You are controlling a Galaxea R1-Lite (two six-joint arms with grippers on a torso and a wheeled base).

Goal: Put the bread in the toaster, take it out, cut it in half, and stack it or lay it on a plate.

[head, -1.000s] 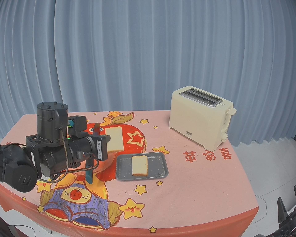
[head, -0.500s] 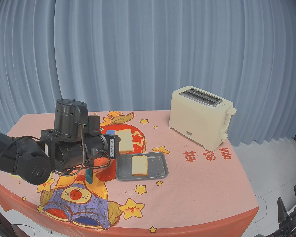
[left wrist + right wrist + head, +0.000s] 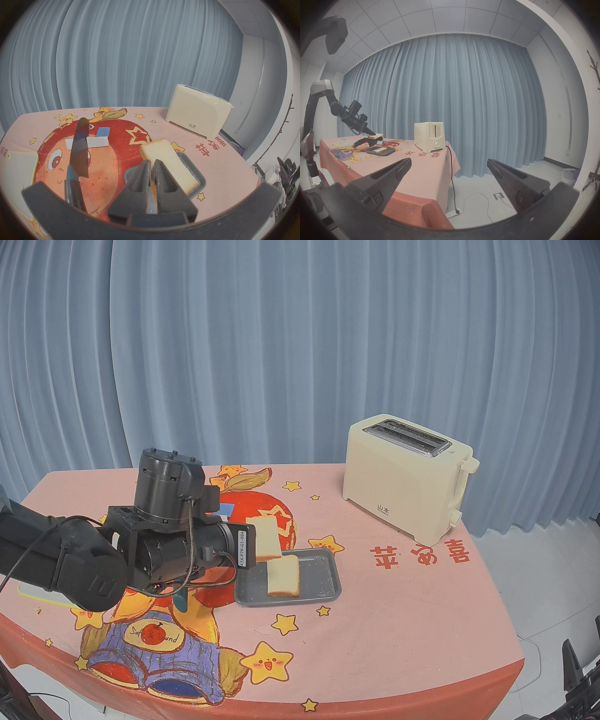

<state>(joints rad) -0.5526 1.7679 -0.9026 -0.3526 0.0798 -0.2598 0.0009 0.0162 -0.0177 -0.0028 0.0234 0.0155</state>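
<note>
**Plating the second half**

Clamps fingers [image 3: 140, 178] of left gripper [image 3: 152, 164] on bread half [image 3: 167, 159] over grey tray [image 3: 322, 587], at eleven o'clock of plated half [image 3: 283, 575]. Likely calls next for lowering squarely, then release. Shows right gripper [image 3: 449, 161] spread wide, empty.

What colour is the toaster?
The toaster is cream, its slotted top silver; clearest in the head view.

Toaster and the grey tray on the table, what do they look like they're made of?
Toaster: probably plastic, cream, smooth with a soft sheen; the moulded rounded corners suggest it, and the slot surround on top looks like metal.
Tray: likely metal, dull grey and matte, with a thin raised rim; coated plastic cannot be ruled out.
</note>
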